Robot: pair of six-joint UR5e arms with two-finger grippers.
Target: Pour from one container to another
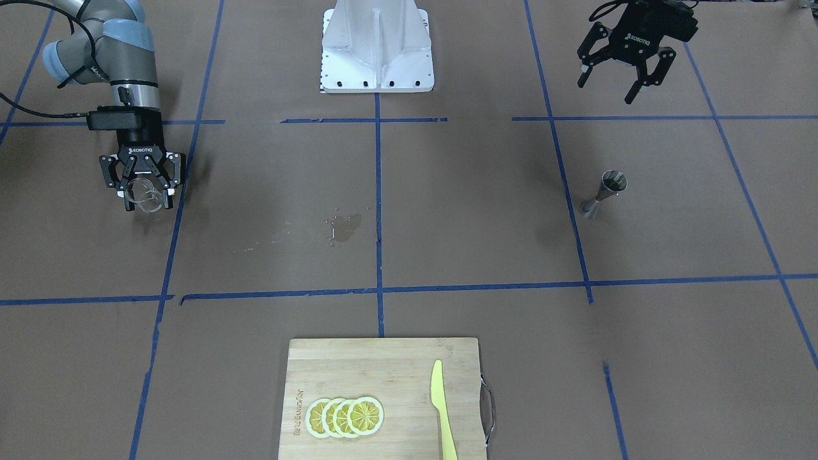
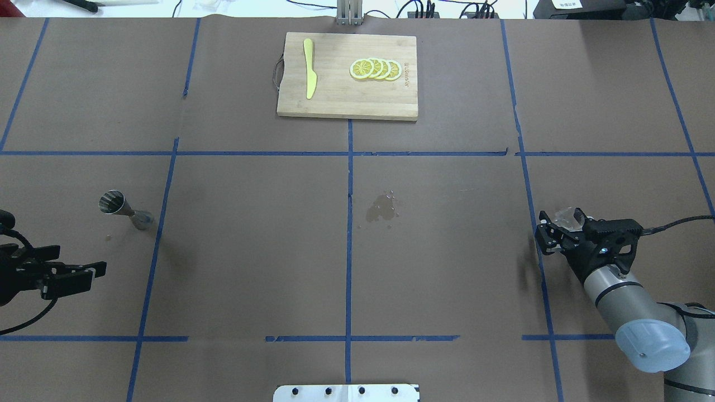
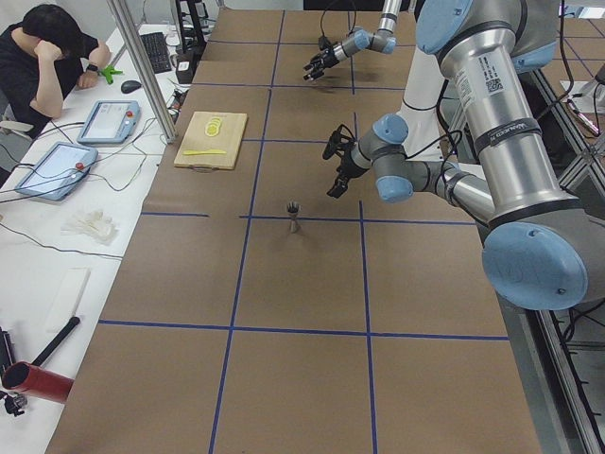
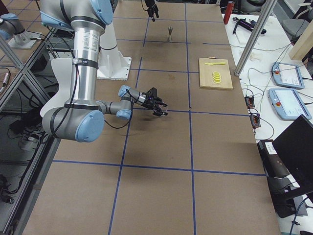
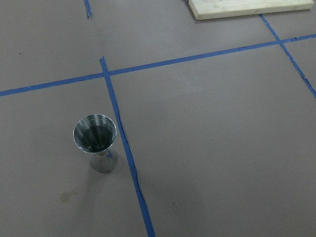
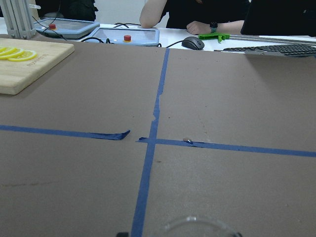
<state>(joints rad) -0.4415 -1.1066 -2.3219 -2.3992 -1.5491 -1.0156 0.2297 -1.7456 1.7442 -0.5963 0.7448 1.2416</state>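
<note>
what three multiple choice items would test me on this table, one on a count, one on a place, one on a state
1. How many lemon slices lie on the cutting board? A two B four C six
2. Where does the jigger stand? A on the cutting board B beside the lemon slices C on the table by the left gripper
3. What state is the right gripper in? A fingers opening around the glass cup B open and empty C shut on the jigger

Answers: 1 B, four overlapping slices show in the front-facing view. 2 C, it stands upright on bare brown paper on the left arm's side. 3 A, the cup sits between its fingers.
</note>
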